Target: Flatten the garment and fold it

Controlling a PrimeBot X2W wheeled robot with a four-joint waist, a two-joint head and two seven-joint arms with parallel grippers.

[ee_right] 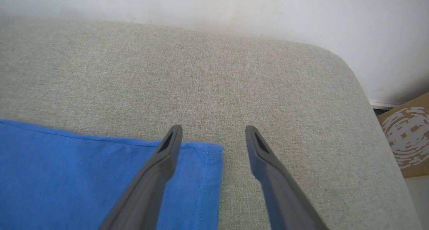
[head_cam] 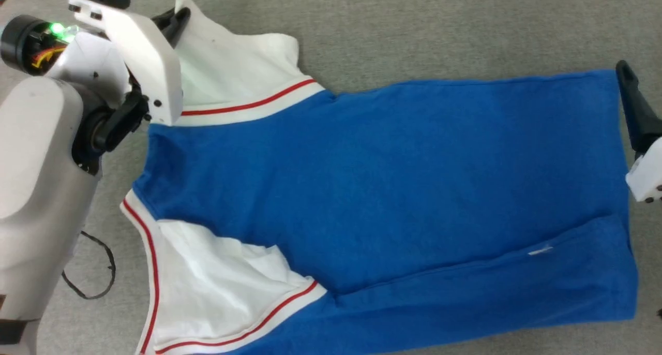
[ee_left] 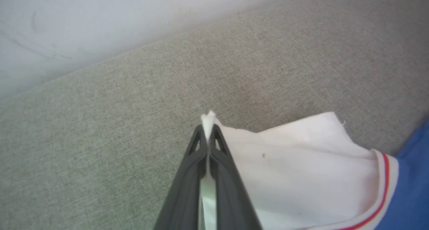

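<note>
The garment point(head_cam: 393, 179), a royal-blue T-shirt with white sleeves and red-and-white trim, lies spread sideways on the grey surface, neck toward the left and hem toward the right. My left gripper point(ee_left: 208, 131) is shut on the tip of the far white sleeve point(ee_left: 295, 169); a peak of white cloth sticks out between its closed fingers. In the head view that gripper point(head_cam: 178, 16) sits at the sleeve's upper left corner. My right gripper point(ee_right: 213, 133) stands open over the far hem corner point(ee_right: 201, 169), one finger above blue cloth and the other above bare surface; the head view shows one dark finger point(head_cam: 633, 104) at the hem.
The grey fabric surface point(ee_right: 234, 72) ends at a pale wall point(ee_right: 234, 5) behind and a rounded corner on the right. A cardboard box point(ee_right: 407, 136) stands beyond that corner. A thin dark cord point(head_cam: 95, 272) lies at the left by my body.
</note>
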